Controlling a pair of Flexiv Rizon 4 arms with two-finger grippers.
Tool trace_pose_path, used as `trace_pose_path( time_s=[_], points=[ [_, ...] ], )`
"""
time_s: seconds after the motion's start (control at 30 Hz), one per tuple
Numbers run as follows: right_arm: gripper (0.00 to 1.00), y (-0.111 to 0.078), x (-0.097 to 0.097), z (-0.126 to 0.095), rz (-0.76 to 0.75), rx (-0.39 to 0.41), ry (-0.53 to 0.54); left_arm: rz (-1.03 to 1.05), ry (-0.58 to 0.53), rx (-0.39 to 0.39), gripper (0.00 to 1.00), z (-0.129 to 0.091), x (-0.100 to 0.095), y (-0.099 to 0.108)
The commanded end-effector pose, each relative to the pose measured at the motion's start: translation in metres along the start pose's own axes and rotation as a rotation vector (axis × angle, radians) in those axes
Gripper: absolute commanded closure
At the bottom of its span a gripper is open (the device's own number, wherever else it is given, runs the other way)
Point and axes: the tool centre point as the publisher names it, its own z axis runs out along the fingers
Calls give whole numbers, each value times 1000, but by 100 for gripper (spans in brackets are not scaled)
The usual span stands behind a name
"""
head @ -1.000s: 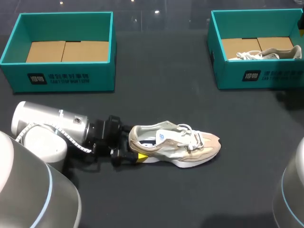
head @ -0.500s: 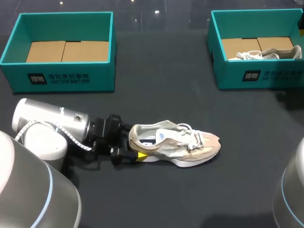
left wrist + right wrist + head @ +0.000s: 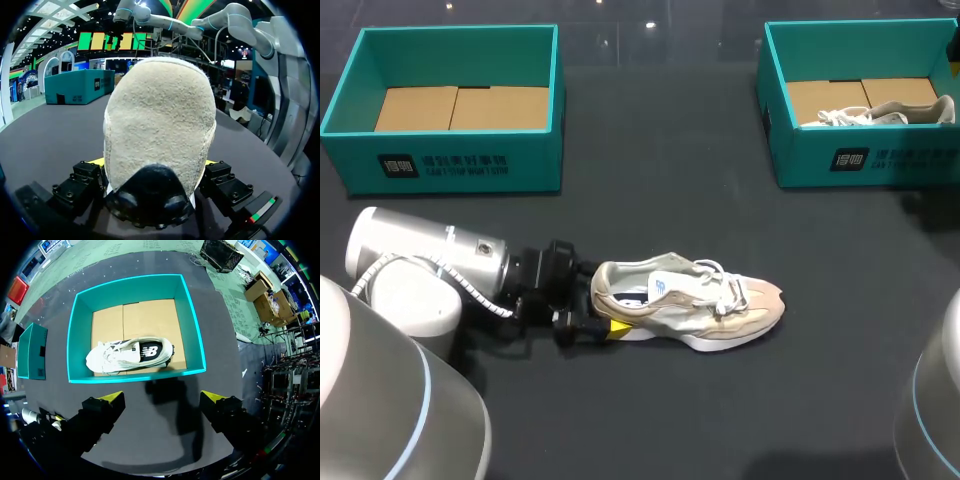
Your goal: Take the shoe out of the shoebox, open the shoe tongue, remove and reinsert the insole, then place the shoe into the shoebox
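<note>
Head view: shoe out on the table, heel in my left grip

Largest of all is the dark table [image 3: 720, 420], which carries everything. My left arm [image 3: 420, 262] lies low across its near left part, pointing toward the middle. Two teal shoeboxes stand at the far side, well apart. The left shoebox [image 3: 450, 160] is at the far left and shows its cardboard floor. The right shoebox [image 3: 860, 160] is at the far right.

The shoe [image 3: 690, 300], beige and white, rests on the table in front of both boxes, nearer the middle. Its toe points to my right and its heel faces my left arm. Its laces lie loose over the front. A second shoe [image 3: 130, 354], white with a dark insole showing in its opening, lies inside the right shoebox on the cardboard.

My left gripper [image 3: 154, 162] sits at the heel of the shoe. In the left wrist view the suede heel fills the space between the fingers, with a strip of yellow showing against each side, so I am pinching the heel from both sides.

My right gripper [image 3: 162, 397] hangs above the table just beside the near wall of the right shoebox. Its fingers are spread wide with nothing between them, and its shadow falls on the table below.
</note>
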Motion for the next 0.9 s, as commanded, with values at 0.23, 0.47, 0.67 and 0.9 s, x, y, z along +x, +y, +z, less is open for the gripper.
trace_pose_path(
  time_s=[0.23, 0.47, 0.67, 0.9],
  points=[
    [0, -30, 51, -17, 70, 44, -83, 0, 0, -4, 100, 1, -3, 1],
    [0, -72, 100, -27, 99, 62, -97, 0, 0, -4, 100, 1, -3, 1],
    [0, -95, 121, -40, 101, 84, -96, 0, 0, -4, 100, 1, -3, 1],
    [0, -95, 121, -40, 101, 84, -96, 0, 0, -4, 100, 1, -3, 1]
  ],
)
